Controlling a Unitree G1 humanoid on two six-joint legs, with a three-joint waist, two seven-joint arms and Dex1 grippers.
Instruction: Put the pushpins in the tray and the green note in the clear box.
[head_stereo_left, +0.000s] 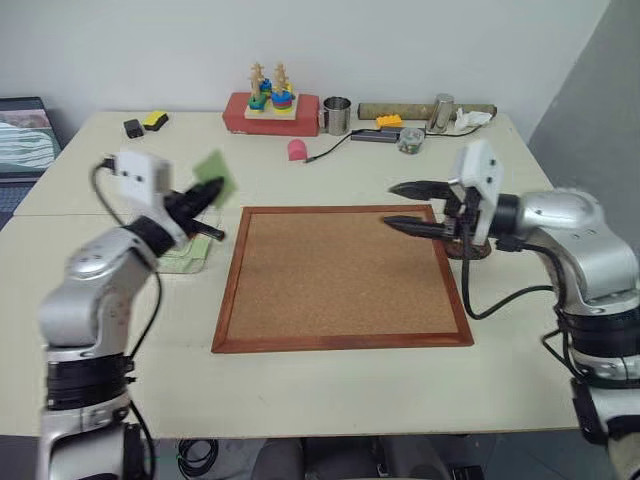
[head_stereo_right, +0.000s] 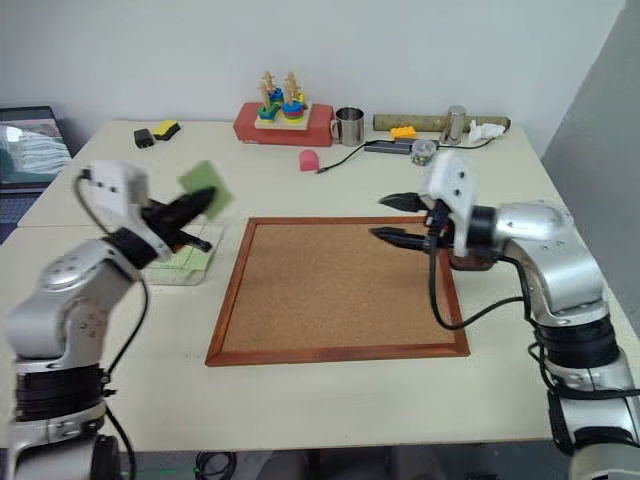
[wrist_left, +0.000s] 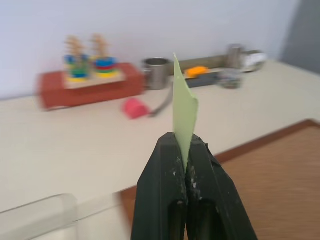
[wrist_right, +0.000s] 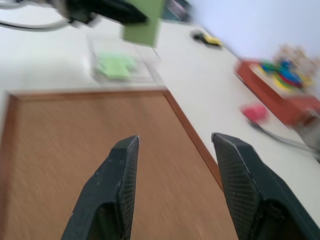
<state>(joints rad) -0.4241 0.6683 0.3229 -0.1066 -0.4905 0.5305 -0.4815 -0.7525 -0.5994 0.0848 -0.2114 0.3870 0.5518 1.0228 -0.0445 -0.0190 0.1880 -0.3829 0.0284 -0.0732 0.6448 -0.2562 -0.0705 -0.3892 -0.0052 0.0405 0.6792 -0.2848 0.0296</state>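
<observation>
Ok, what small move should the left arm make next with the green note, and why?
Probably lower the left gripper over the clear box and release: it is shut on the green note, held in the air above that box.

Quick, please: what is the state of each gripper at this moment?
Left gripper: closed, holding the green note.
Right gripper: open, holding nothing, above the corkboard.

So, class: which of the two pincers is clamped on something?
The left pincer: shut on the green note. The right pincer stands open, empty, over the corkboard.
</observation>
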